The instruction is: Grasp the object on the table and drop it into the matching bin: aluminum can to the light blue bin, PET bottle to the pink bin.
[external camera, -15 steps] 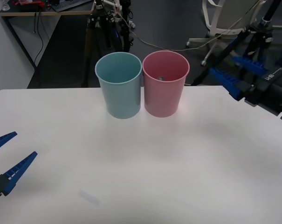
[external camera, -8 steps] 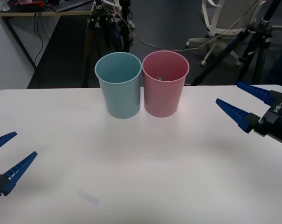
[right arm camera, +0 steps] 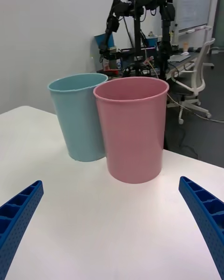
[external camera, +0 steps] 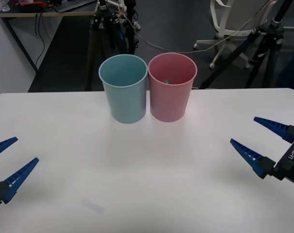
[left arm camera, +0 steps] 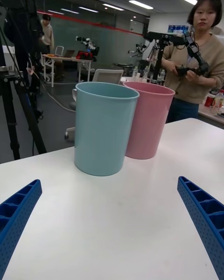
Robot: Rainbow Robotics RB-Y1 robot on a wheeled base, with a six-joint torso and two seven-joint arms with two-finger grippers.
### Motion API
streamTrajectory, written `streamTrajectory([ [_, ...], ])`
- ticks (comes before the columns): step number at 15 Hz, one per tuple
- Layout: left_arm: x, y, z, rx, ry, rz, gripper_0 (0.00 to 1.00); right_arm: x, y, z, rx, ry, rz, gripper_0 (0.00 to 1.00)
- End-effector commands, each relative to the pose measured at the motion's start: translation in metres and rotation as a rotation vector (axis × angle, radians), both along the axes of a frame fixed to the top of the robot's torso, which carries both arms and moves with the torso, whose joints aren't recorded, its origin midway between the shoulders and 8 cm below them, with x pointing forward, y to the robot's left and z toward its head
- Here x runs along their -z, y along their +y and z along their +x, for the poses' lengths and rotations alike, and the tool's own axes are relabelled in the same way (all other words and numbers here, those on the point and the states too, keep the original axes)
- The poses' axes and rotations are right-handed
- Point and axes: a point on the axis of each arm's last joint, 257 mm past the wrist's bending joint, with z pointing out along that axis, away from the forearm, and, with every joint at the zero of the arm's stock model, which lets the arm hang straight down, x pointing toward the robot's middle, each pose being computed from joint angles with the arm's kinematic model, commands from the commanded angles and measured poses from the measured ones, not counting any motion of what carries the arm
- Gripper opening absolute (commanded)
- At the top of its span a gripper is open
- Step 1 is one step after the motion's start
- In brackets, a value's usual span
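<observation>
I am holding both arms well above the white table (external camera: pixel 151 165), the pink bin (external camera: pixel 171 87) standing at its far edge as my landmark. The light blue bin (external camera: pixel 123 88) is touching the pink bin on its left side. My right gripper (external camera: pixel 263 143) is hovering well to the right of the pink bin and nearer to me, its blue ribbed fingers (right arm camera: pixel 205 219) spread wide and gripping nothing. My left gripper (external camera: pixel 8 162) is waiting far to the left of the pink bin at the table's near edge, its fingers (left arm camera: pixel 203 224) also spread wide and empty.

Looking down into the pink bin, I am seeing a small dark round shape (external camera: pixel 167 81) at the bottom; I judge it to be the cap of the PET bottle, though too little of it is showing to be sure. If so, the sorting is looking done.

As for handling, I am expecting such a small plastic bottle to be light, thin-walled and slick, yielding under a hard squeeze. I would be taking it across the middle of the body, near the label band, with gentle pressure.
</observation>
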Motion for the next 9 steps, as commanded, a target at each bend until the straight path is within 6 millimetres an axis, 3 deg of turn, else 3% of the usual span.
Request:
streamTrajectory([
  [1,0.0,0.0,0.0,0.0,0.0,0.0,1.0,0.0161,-0.0009,-0.0116,0.009,0.017,-0.01,1.0],
  [9,0.0,0.0,0.0,0.0,0.0,0.0,1.0,0.0174,0.0045,-0.0158,-0.01,0.015,-0.008,1.0],
])
